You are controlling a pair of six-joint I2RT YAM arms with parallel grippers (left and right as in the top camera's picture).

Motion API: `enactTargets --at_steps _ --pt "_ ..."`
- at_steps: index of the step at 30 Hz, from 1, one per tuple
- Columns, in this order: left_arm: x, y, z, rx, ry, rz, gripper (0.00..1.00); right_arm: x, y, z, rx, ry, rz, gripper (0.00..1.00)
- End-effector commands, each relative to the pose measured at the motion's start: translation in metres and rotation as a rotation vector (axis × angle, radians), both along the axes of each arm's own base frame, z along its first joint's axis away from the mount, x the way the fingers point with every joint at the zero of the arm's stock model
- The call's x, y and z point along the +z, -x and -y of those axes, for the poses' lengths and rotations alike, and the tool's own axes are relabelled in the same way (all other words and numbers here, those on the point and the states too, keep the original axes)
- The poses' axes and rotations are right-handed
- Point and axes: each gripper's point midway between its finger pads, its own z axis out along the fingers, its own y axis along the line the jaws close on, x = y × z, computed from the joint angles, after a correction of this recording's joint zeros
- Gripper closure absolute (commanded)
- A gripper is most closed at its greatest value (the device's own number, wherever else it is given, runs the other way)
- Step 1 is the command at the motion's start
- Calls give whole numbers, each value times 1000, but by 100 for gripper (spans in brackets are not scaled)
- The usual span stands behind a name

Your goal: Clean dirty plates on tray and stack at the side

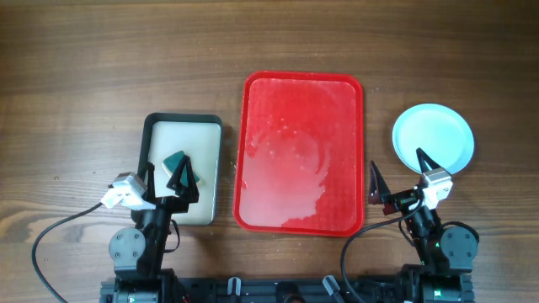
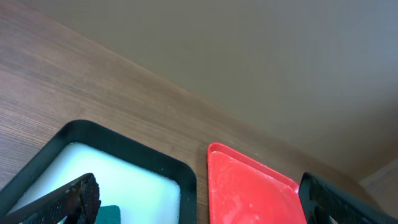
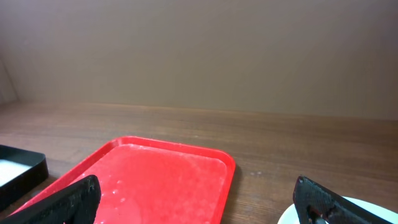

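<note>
The red tray (image 1: pixel 303 151) lies mid-table with nothing on it, its floor wet and streaked. It also shows in the left wrist view (image 2: pixel 249 193) and the right wrist view (image 3: pixel 161 180). A pale blue plate (image 1: pixel 433 137) lies on the table right of the tray. I cannot tell whether other plates lie under it. Its edge shows in the right wrist view (image 3: pixel 373 213). My left gripper (image 1: pixel 166 175) (image 2: pixel 205 205) is open and empty over the cream tray's near end. My right gripper (image 1: pixel 398 171) (image 3: pixel 199 205) is open and empty between the red tray and the plate.
A black-rimmed cream tray (image 1: pixel 210 126) (image 2: pixel 143 149) stands left of the red tray, with a teal sponge (image 1: pixel 174 159) (image 2: pixel 107 214) in it. Its corner shows in the right wrist view (image 3: pixel 25 165). Bare wooden table lies all around.
</note>
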Motion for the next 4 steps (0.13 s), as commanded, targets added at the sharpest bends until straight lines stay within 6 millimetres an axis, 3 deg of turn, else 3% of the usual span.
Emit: enactTargets --at_steps 1,4 --pt "-2 0 1 -8 -19 4 0 2 1 -1 1 5 13 0" --pt "-2 0 1 -8 -19 4 0 2 1 -1 1 5 13 0"
